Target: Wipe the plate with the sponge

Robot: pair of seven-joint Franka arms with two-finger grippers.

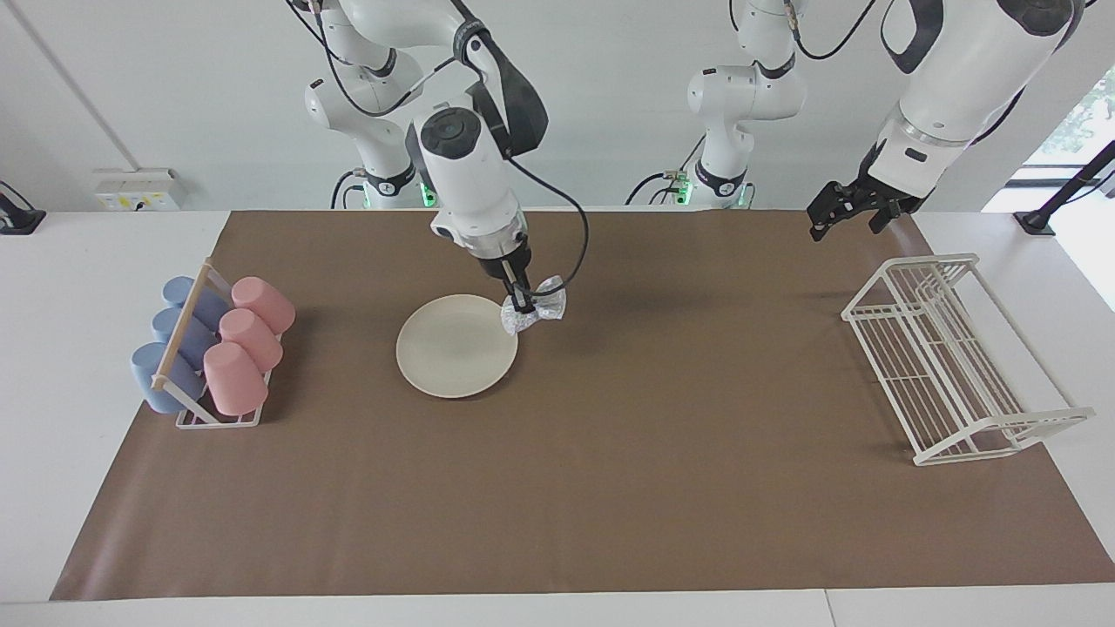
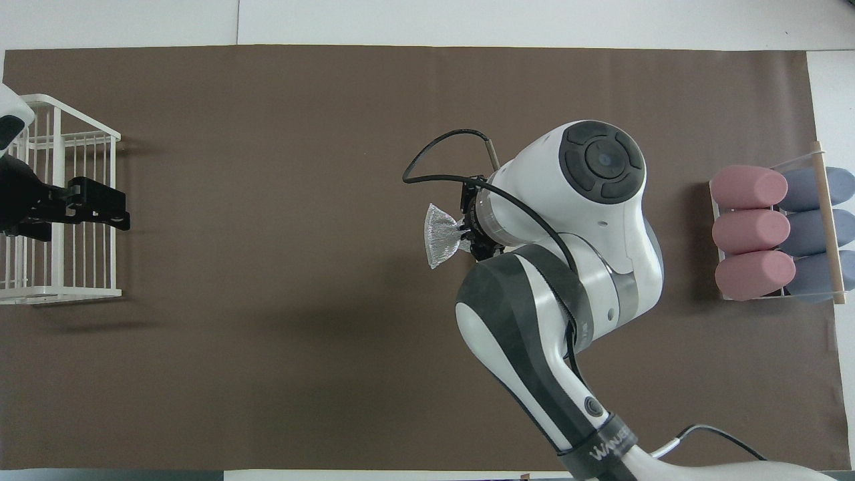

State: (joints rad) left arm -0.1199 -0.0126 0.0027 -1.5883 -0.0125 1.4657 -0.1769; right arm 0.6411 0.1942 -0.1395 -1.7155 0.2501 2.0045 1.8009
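Two jaws of the right gripper (image 1: pixel 523 306) pinch the sponge (image 1: pixel 534 315) mid-air, over the plate's (image 1: pixel 453 353) rim. Left gripper (image 1: pixel 838 212) waits with jaws wide, near the rack (image 1: pixel 954 357).

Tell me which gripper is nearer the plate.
Right. The right gripper holds the sponge up over the plate edge. The left gripper waits, open, over the mat near the white rack.
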